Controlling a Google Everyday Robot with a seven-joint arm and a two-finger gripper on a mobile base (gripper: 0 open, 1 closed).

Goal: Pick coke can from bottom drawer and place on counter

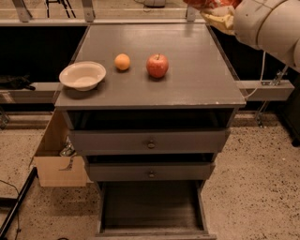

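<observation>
Our gripper (212,7) is clamped on the coke can (201,2), with the counter (187,89) well below it. If we let go here, the can could bounce off.

We see our arm (269,23) at the upper right as a fat, rounded sleeve of off-white casing, smooth, with a faint seam curving round it. Our gripper (218,14) sits at the top edge, just left of that casing — pale yellow, mostly cut off.

Gripper (214,10) holding coke can (200,2), both cropped by top edge, bottom drawer (150,212) front cut off below
</observation>
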